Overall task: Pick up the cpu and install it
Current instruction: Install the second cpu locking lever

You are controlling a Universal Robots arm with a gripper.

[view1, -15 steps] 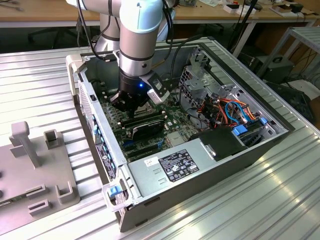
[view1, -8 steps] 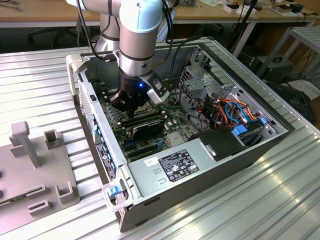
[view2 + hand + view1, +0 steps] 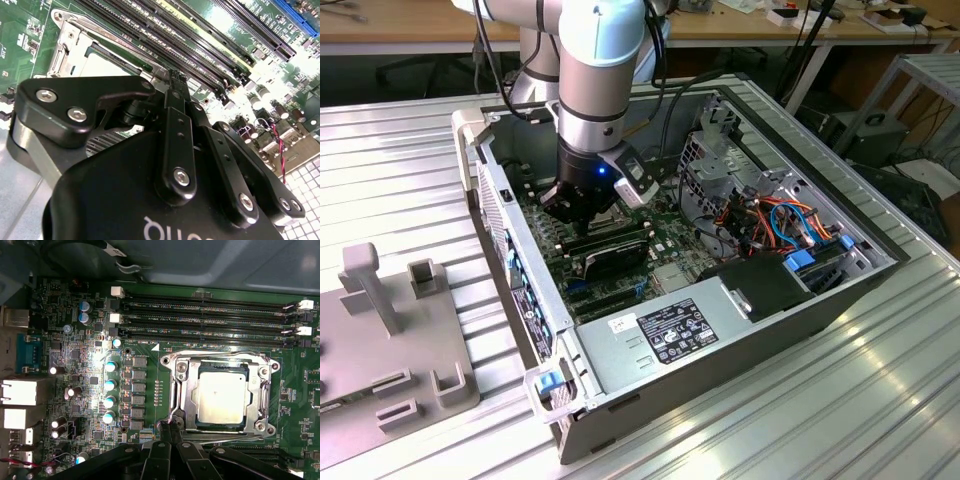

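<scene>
In the exterior view we see the arm reaching straight down into an open computer case (image 3: 720, 300) on a ribbed metal table (image 3: 880, 400), its gripper (image 3: 582, 212) low over the motherboard (image 3: 665, 235) near the case's back wall. In the second wrist view the fingers (image 3: 176, 95) are pressed together, holding nothing, beside the socket frame (image 3: 80, 45). In the first wrist view the cpu (image 3: 221, 397) lies flat inside the socket frame (image 3: 182, 390), with the fingertips (image 3: 172, 432) closed at the frame's edge and memory slots (image 3: 205, 317) alongside.
</scene>
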